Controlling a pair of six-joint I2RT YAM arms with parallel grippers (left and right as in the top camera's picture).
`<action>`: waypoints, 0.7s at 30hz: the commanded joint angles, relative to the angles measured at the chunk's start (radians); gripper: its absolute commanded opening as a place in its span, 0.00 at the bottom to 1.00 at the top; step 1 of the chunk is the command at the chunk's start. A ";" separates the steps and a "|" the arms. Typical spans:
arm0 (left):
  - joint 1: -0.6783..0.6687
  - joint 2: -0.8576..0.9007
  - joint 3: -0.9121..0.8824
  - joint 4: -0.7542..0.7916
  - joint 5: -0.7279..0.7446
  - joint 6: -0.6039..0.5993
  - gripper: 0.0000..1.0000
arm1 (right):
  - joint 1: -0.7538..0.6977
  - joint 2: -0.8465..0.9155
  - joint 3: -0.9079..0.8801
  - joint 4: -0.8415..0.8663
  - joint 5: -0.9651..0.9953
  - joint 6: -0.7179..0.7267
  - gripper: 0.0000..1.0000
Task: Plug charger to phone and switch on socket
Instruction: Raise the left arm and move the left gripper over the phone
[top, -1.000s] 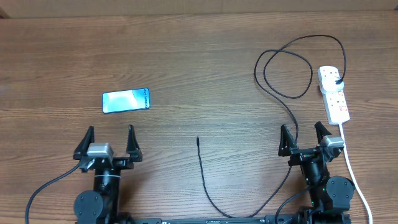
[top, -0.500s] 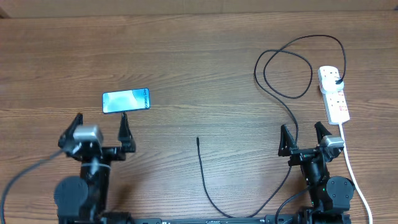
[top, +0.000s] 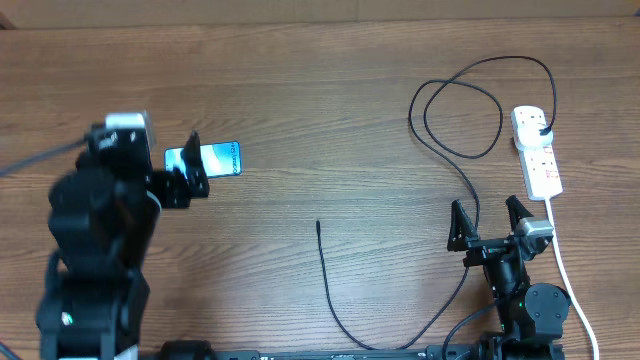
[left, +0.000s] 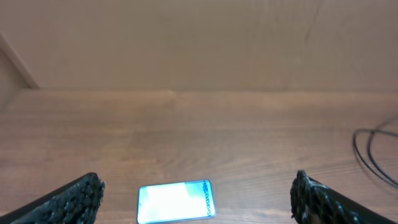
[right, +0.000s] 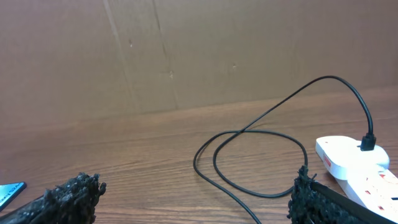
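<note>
Nearest the robot, the charger cable lies slack on the wooden table, dipping to the near edge in a U. Its left branch ends at the small straight plug tip, which rests free on the wood near the middle, well apart from the phone. The right branch climbs to the right gripper, which sits low at the near right. Its 2 fingers are spread wide, with nothing between them but the cable running along the table below. Just right of that gripper, the thick white cord trails toward the near edge.

Farther back on the left, the left arm is raised and blurred in the overhead view. The left gripper is released too, its 2 fingers far apart and holding nothing. From the wrist camera, the phone shows on the table between them. It lies flat, screen up and lit light blue, long side running left to right. From overhead, 1 finger overlaps its left end; whether it touches cannot be told.

At the far right lies the white power strip, its long axis running near to far. The cable loops loosely to its left, arcs over, and ends in the black plug seated in the white adapter on the strip's far end. The switch positions are too small to read. A brown cardboard wall stands beyond the table.
</note>
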 joint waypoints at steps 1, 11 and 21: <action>0.010 0.109 0.157 -0.077 0.040 -0.014 1.00 | 0.009 -0.010 -0.011 0.002 0.010 0.000 1.00; 0.010 0.499 0.552 -0.439 0.122 -0.034 1.00 | 0.009 -0.010 -0.011 0.002 0.010 0.000 1.00; 0.010 0.656 0.582 -0.583 0.154 -0.029 1.00 | 0.009 -0.010 -0.011 0.002 0.010 0.000 1.00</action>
